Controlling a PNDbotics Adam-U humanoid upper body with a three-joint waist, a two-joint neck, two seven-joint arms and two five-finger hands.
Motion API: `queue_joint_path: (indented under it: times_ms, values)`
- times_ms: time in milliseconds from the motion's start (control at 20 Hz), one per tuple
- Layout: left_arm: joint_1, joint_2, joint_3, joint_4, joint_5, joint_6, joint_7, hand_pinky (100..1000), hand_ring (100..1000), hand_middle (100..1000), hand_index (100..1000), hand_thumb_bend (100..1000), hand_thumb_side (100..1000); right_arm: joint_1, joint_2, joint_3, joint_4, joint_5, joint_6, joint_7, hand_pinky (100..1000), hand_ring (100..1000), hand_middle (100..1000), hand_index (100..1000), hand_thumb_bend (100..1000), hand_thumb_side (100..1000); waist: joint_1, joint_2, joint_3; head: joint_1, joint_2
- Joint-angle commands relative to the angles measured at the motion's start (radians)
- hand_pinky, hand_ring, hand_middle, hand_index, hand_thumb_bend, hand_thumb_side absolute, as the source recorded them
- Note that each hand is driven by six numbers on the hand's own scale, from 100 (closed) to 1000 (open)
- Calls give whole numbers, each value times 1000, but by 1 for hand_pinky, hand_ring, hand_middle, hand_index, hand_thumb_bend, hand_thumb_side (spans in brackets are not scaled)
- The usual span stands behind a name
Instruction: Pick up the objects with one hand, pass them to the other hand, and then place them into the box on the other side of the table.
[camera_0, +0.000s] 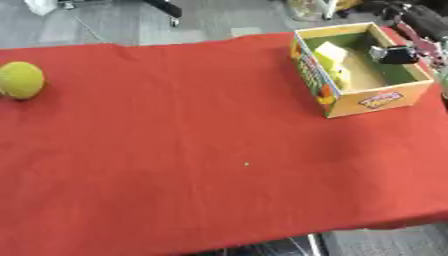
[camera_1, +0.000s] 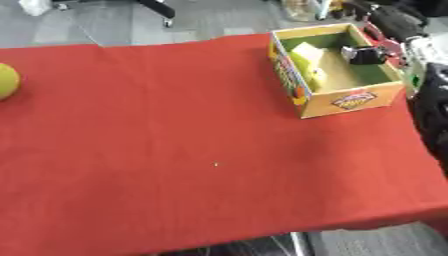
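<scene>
In the left eye view, a red tablecloth (camera_0: 201, 165) fills most of the frame, and a yellow-green ball (camera_0: 19, 80) sits on it at the far left edge, about a third of the way down. In the upper right stands an open cardboard box (camera_0: 372, 102) with yellow-orange printed sides and a green inner wall; a pale yellow block-shaped object (camera_0: 331, 56) lies inside it against its left wall. The robot's right hand (camera_0: 395, 54) shows as a dark shape over the box's far right corner, reaching in from the upper right of the frame; whether its fingers are straight or curled cannot be told, nor whether anything is in them. A tiny pale speck (camera_0: 246, 163) lies on the cloth near the middle. In the right eye view, the same layout sits shifted to the left: the ball is cut by the left edge, the box lies in the upper right, and a black part of the robot's arm (camera_1: 430, 112) runs down the right edge beside the box. The left hand shows in neither view.
</scene>
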Motion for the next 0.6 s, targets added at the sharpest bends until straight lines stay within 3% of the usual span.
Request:
queue_joint_path:
  times_ms: [50,150,300,600]
  values:
    - [-53,82,9,43,-65,-11,34,832,763,712,818,615,712,9,-36,16,-176,-71,-34,19,816,778,793,1000,100,143,13,4,-9,35,-2]
    - [-127,146,3,146,-175,-6,87,825,764,716,826,614,671,47,-6,41,-355,-114,-69,30,819,777,788,1000,100,116,16,6,-29,101,-2]
    - [-235,198,-33,341,-363,-23,151,817,766,724,839,632,630,104,40,63,-582,-173,-74,67,816,768,773,1000,140,100,15,8,-57,166,-2]
    - [-410,202,-78,705,-749,-34,243,804,764,733,857,699,589,178,139,71,-850,-222,-54,117,816,767,772,1000,217,100,4,14,-109,236,-2]
